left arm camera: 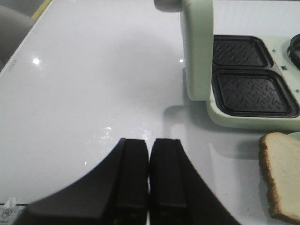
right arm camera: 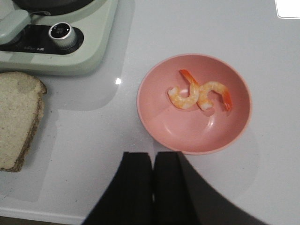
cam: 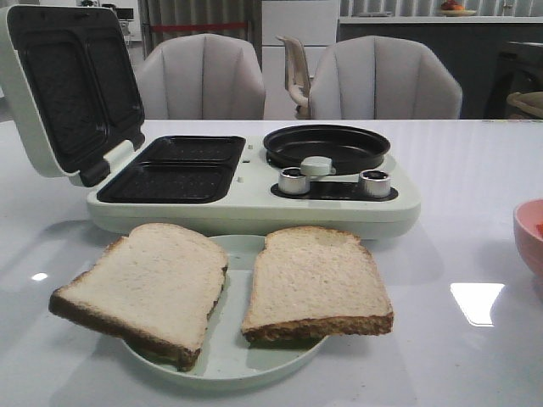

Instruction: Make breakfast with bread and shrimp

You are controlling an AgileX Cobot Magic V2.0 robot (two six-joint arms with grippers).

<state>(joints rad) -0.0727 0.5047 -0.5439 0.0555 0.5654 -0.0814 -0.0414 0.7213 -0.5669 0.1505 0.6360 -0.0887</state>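
Two slices of bread lie on a pale green plate (cam: 222,366) at the table's front: the left slice (cam: 144,284) overhangs the rim, the right slice (cam: 316,282) lies flat. Two curled shrimp (right arm camera: 199,95) rest in a pink bowl (right arm camera: 194,131) to the right of the plate. My left gripper (left arm camera: 149,140) is slightly open and empty over bare table, left of the sandwich maker, with one bread slice (left arm camera: 283,176) at the edge of its view. My right gripper (right arm camera: 153,154) is slightly open and empty, just short of the bowl's near rim. Neither gripper shows in the front view.
A pale green sandwich maker (cam: 246,199) stands behind the plate, its lid (cam: 64,85) open to the left over two dark grill wells (cam: 174,170). A round black pan (cam: 327,146) and two silver knobs (cam: 293,181) sit on its right half. Grey chairs stand beyond the table.
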